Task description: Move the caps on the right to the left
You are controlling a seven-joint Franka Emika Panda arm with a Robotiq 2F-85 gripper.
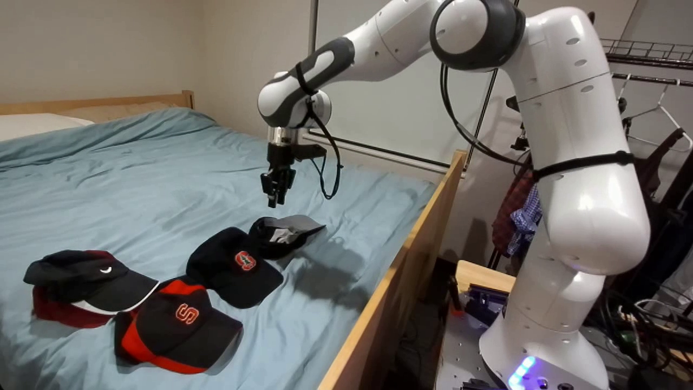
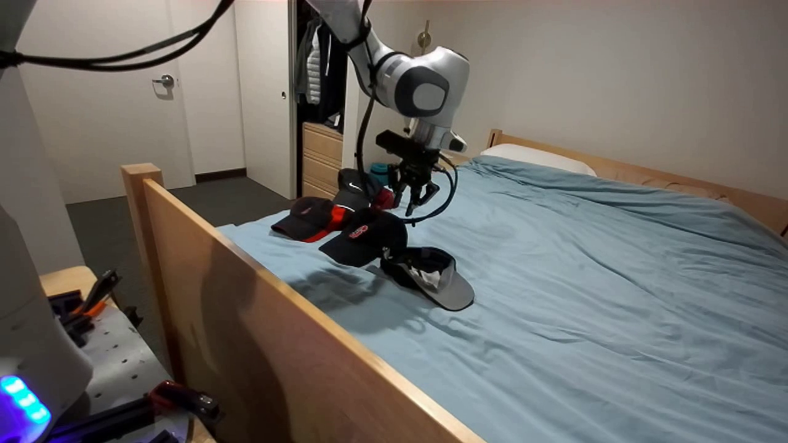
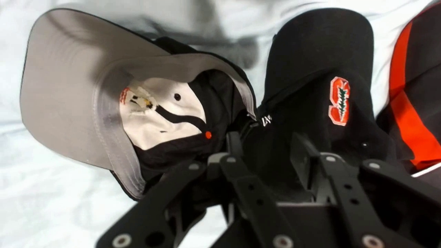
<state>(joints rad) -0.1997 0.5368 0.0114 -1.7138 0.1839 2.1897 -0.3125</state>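
A plain black cap with a red-and-white emblem [image 1: 230,268] lies brim down on the bed; it also shows in an exterior view [image 2: 375,231] and in the wrist view [image 3: 320,51]. Against it lies an upturned black cap with a grey underbrim [image 1: 298,223], its inside facing up; it also shows in an exterior view [image 2: 452,289] and in the wrist view [image 3: 65,93]. My gripper [image 1: 276,201] is open and empty, in the air above the caps. In the wrist view its fingers [image 3: 267,148] stand apart over the crown of the emblem cap, near where the two caps meet.
A red-and-black cap with an S logo [image 1: 178,325] and a black cap with a white swoosh [image 1: 97,276], with dark red under it, lie beside the emblem cap. The wooden bed board [image 1: 400,271] rises between the bed [image 1: 135,179] and the robot base.
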